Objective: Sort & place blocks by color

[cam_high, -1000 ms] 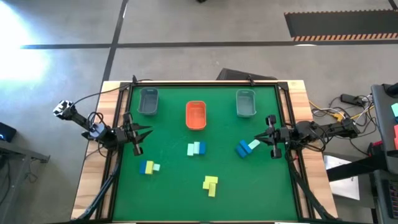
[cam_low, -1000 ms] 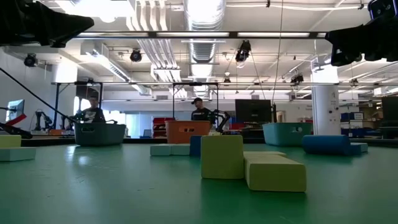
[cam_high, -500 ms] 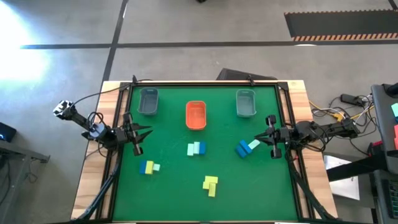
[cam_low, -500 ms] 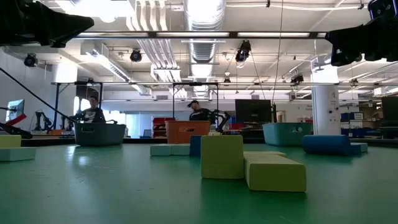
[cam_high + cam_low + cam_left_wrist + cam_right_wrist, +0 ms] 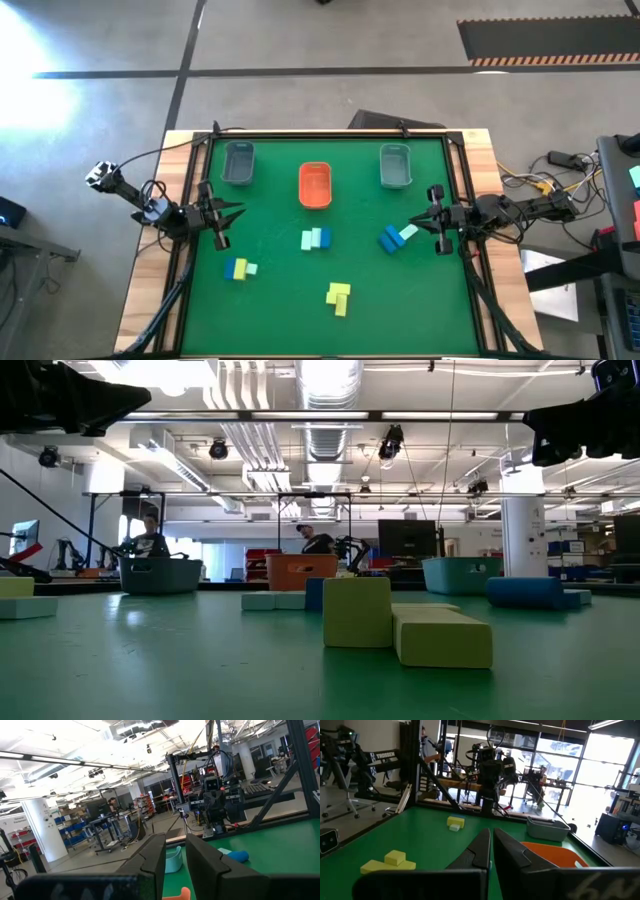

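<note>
Small blocks lie in four groups on the green table: mint and blue [image 5: 316, 238] at the middle, blue and mint [image 5: 397, 237] to the right, blue, yellow and mint [image 5: 240, 268] to the left, and yellow ones [image 5: 339, 296] near the front. The yellow ones also show in the low view [image 5: 357, 612]. My left gripper [image 5: 232, 211] hovers at the table's left edge, open by a narrow gap [image 5: 175, 851] and empty. My right gripper [image 5: 420, 221] hovers at the right edge beside the blue and mint pair, its fingers together [image 5: 491, 842] and empty.
Three trays stand in a row at the far side: a grey one [image 5: 238, 162] on the left, an orange one [image 5: 315, 185] in the middle and a grey one [image 5: 396, 166] on the right. A dark frame runs round the table's edges. People stand in the room behind.
</note>
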Controlling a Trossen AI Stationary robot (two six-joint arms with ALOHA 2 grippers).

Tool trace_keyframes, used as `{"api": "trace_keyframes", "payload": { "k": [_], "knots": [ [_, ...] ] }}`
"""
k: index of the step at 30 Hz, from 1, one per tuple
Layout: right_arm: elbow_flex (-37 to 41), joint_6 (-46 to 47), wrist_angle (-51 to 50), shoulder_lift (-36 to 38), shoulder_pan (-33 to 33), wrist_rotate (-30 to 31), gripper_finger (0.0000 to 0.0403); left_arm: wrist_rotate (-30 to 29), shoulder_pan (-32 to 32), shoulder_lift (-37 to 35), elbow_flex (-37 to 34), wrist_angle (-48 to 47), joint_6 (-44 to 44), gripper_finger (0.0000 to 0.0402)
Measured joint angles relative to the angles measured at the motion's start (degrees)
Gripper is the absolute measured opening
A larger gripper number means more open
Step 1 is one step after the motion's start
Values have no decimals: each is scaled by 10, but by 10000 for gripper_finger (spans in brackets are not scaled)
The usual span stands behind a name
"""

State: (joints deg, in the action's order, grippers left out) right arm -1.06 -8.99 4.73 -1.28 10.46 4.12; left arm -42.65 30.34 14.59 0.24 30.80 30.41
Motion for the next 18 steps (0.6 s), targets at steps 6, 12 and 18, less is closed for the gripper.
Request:
{"api": "trace_keyframes", "payload": {
  "k": [6,12,18],
  "knots": [
    [0,0,0,0,0,0,11,0,0,0,0,0,0,58],
    [2,78,53,0,-2,96,11,0,0,0,0,0,0,58],
    [-5,282,153,0,-4,624,11,0,0,0,0,0,0,58]
  ]
}}
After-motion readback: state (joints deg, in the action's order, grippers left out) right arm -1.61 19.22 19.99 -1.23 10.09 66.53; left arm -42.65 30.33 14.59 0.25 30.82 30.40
